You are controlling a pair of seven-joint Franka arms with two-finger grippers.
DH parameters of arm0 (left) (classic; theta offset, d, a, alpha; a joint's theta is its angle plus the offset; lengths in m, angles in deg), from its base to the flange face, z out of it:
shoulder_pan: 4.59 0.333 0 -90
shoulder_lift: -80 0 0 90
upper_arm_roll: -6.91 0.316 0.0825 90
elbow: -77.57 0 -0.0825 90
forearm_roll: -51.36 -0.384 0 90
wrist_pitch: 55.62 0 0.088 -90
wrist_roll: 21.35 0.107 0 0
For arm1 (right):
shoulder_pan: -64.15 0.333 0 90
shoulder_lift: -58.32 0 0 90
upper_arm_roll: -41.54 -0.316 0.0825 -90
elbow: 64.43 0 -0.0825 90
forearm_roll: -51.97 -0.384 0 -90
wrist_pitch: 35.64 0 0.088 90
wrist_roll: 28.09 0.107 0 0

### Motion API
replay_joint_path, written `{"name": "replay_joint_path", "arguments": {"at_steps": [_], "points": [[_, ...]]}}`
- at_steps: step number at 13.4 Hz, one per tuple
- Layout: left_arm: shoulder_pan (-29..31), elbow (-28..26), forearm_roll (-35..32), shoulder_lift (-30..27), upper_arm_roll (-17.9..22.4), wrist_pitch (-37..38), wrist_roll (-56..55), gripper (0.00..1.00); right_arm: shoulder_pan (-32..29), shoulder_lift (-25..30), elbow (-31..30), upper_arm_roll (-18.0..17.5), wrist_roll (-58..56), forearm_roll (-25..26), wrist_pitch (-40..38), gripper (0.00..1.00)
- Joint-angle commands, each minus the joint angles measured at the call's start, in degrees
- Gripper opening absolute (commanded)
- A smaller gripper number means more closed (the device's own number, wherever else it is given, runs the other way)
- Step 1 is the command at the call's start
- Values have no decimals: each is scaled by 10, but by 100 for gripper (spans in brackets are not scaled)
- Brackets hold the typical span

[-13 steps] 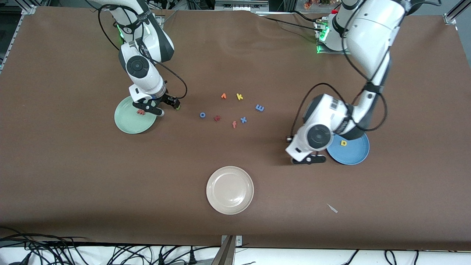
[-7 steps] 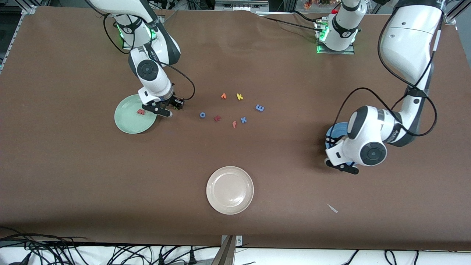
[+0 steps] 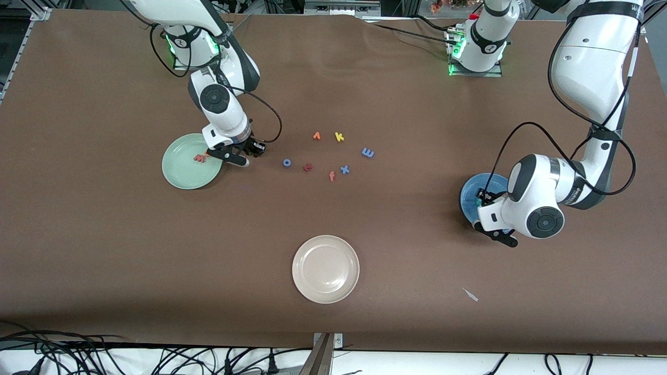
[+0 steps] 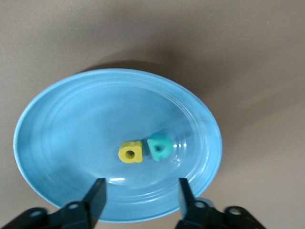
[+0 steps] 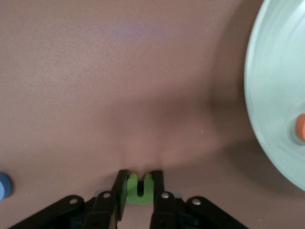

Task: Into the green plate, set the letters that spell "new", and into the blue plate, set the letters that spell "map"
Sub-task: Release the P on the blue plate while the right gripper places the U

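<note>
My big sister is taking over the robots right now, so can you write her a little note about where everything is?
Left gripper: open, over the blue plate. The yellow a and teal p lie in that plate.
Right gripper: shut on the green n, just off the table beside the green plate.
The red w is in the green plate, and an orange letter shows there too.
Done: a and p placed; w in its plate.
Left: put the n in the green plate; fetch the blue m from the loose letters mid-table into the blue plate.
</note>
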Motion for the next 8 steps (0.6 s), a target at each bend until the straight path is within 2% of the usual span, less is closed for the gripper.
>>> {"name": "replay_joint_path", "arguments": {"at_steps": [1,2,5,6,8], "points": [[-1,-5,47,-30,-28,15,-144,100,1,29,10,5,-13,-5,-46,0],[-3,-10,57,-31,-45,13,-198,100,0,44,31,8,-31,-4,-95,0],[2,-62,57,-66,-109,-25,-390,100,0,70,110,80,-165,-4,-263,0],[3,-93,58,-87,-128,-49,-447,100,0,71,122,106,-216,-4,-292,0],[3,-169,61,-124,-166,-127,-573,100,-1,68,120,160,-327,-6,-283,0]]}}
